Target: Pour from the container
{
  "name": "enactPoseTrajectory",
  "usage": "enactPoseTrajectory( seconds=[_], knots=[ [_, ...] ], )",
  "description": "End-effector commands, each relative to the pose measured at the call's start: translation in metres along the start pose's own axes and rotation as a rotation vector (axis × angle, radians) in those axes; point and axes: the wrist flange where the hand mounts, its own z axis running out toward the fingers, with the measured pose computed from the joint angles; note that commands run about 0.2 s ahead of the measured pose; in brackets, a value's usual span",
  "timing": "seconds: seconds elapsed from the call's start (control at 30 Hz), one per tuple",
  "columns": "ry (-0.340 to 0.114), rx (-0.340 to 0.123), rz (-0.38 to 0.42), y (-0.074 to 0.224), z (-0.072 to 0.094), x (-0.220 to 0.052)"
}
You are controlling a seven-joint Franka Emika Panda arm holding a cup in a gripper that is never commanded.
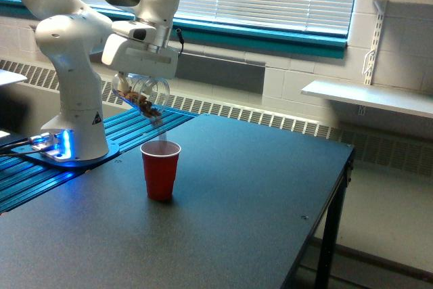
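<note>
Container: your small clear, rounded plastic cup with brown granular bits inside (143, 94) hangs in the air under the white Panda arm (74, 38), tipped so its mouth points down and toward the exterior view's right.
Why tilted: I judge that the tilt lets the brown bits slide to the lower lip; they sit bunched at that edge.
Gripper: your gripper (141, 79) sits under the white hand block and closes around the clear cup from the side. The fingers themselves are mostly hidden by the block, but the cup hangs there with nothing else supporting it.
Receiver: an opaque red plastic cup with a white inside (160, 170) stands upright on the dark grey tabletop (243, 201), below the clear cup's lip and slightly toward the exterior view's right, well apart in height.
Why there: the red cup's open mouth lies under the lower lip, so falling bits should land inside.
Stream: a faint thin trace seems to run from lip to red cup; too slight to be sure.
Stage: you are mid-pour, judging by the bits remaining in the clear cup.
Risk: with this drop height, bits may bounce off the rim onto the table.
</note>
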Motion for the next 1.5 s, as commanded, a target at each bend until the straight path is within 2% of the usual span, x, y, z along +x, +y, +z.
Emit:
enactPoseTrajectory(
  seconds=[0.03, 0.5, 1.5],
  knots=[
    [-0.014, -0.046, -0.01, 0.0, 0.017, -0.011],
    [-0.019, -0.078, -0.02, -0.003, 0.025, -0.012],
    [-0.027, -0.12, -0.063, -0.023, 0.032, 0.001]
  ],
)
